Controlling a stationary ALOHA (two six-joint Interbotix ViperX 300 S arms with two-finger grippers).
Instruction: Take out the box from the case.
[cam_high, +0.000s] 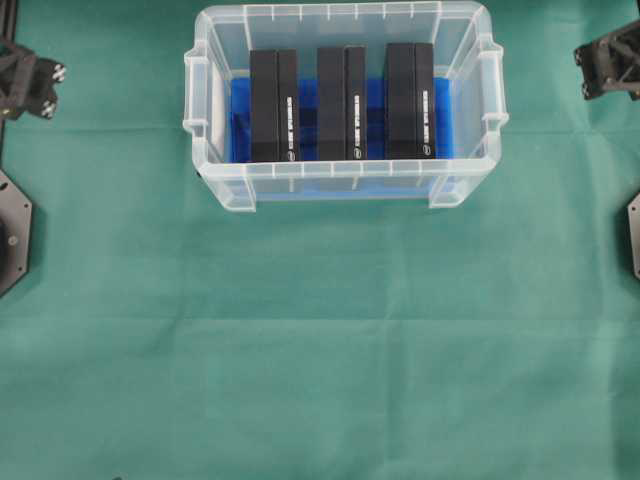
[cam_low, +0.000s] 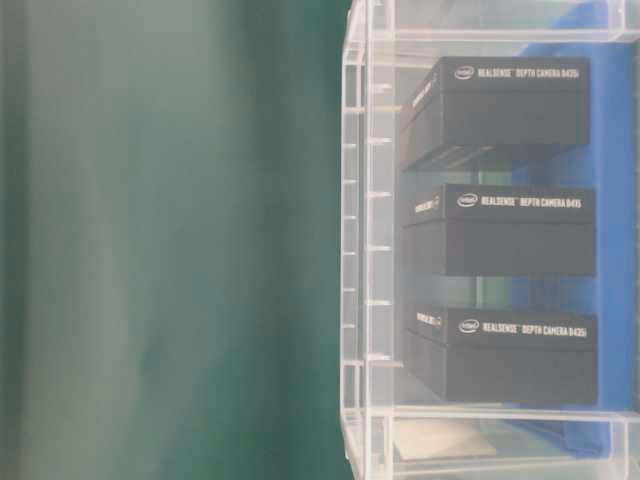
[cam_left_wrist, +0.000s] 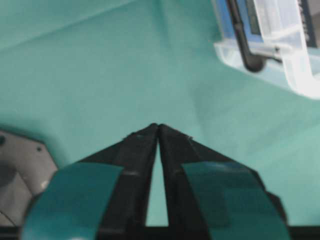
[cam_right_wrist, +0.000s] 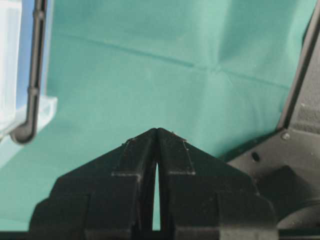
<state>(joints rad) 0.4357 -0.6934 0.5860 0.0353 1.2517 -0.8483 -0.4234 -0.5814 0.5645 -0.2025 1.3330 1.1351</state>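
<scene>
A green cloth (cam_high: 320, 350) covers the whole table, lying fairly smooth with faint creases and soft folds crossing it. A small pale patch (cam_low: 440, 440) shows at table level; I can't tell what it is.

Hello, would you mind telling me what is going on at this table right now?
Nothing is being handled yet. The clear case sits on the green cloth with three black boxes standing in a row inside. The left gripper and the right gripper both hang over bare cloth beside the case, fingertips together and empty, so no box has been taken out.
</scene>
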